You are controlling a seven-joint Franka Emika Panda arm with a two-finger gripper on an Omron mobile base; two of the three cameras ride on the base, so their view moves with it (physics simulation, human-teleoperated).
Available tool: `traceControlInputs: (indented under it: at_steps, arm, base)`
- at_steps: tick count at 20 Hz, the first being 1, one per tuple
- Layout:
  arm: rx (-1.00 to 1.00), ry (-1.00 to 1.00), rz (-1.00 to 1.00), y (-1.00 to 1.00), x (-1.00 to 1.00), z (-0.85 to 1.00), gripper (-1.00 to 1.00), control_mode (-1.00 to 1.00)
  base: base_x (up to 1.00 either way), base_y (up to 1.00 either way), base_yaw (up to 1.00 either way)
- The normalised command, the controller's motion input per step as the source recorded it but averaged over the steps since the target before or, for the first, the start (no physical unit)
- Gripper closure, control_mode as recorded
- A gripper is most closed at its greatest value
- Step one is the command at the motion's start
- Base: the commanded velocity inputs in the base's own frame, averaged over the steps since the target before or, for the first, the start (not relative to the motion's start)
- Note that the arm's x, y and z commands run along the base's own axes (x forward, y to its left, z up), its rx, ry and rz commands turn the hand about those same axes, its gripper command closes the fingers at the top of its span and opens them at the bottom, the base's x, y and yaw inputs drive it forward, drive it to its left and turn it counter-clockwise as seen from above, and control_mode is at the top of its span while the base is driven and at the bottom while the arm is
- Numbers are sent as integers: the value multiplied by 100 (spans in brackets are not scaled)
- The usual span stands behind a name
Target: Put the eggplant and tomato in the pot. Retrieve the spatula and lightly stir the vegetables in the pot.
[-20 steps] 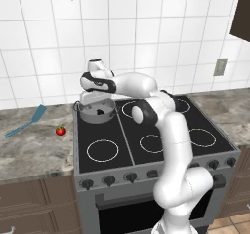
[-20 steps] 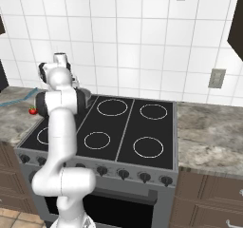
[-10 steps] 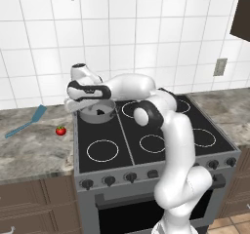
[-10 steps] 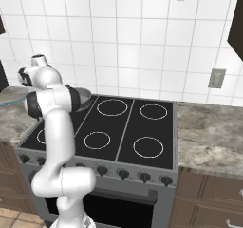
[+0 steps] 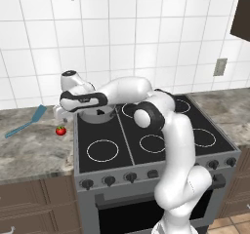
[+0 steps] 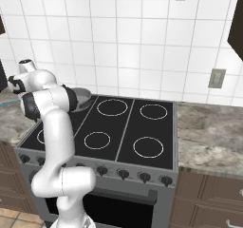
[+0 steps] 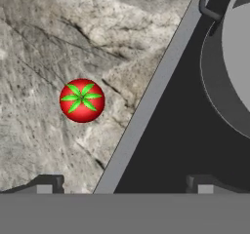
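A small red tomato [image 7: 82,100] sits alone on the grey stone counter [image 5: 34,150] just left of the stove [image 5: 146,140], and the robot's gripper [image 7: 124,182] hangs above it, jaws spread wide, seemingly lining up to grab it for the nearby pot [image 5: 97,114].

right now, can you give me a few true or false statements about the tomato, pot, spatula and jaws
1. The tomato lies on the stone counter, beside the stove. True.
2. The tomato is already inside the pot. False: it rests on the counter, apart from the pot.
3. The gripper has its jaws shut on the tomato. False: the jaws stand open and hold nothing.
4. The spatula lies on the counter left of the tomato. True.
5. The pot sits on the stove's front right burner. False: it sits on the back left burner.
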Motion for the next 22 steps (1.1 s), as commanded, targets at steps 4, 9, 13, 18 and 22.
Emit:
traceControlInputs:
  at_steps: [4, 9, 13, 18, 22]
  arm:
    - [0, 17, 1, 7, 0, 0, -100, -100]
    - [1, 18, 1, 21, 0, 0, -100, -100]
    - [0, 14, 2, 36, 0, 0, -100, -100]
    - [0, 0, 2, 38, 0, -15, -100, -100]
    - [-2, -7, 1, 6, 0, -13, -100, -100]
  base:
    - [0, 0, 0]
    - [0, 0, 0]
    - [0, 0, 0]
    - [0, 0, 0]
    - [0, 0, 0]
